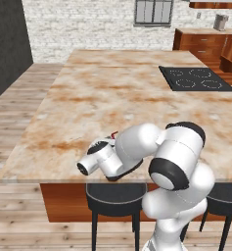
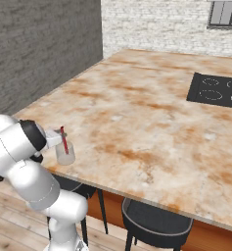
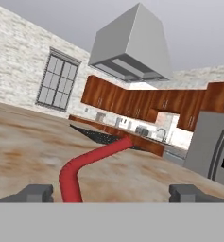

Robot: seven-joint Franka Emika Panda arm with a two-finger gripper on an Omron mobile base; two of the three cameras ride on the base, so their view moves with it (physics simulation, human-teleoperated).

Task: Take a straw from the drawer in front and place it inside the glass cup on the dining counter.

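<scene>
Gripper (image 3: 111, 193) jaws spread wide, straw (image 2: 64, 140) loose between them, standing in the glass cup (image 2: 65, 155), whose base is clear of the arm.

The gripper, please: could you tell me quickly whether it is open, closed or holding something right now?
Gripper: open, fingertips wide apart on either side of the red straw, not clamping it.

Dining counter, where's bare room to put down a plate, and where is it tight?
The dining counter is bare stone across its middle, from the near edge to the brick-wall end, bordered on one side by the black cooktop. It is crowded only at the near corner, where the glass cup holds the straw beside the open gripper.
</scene>
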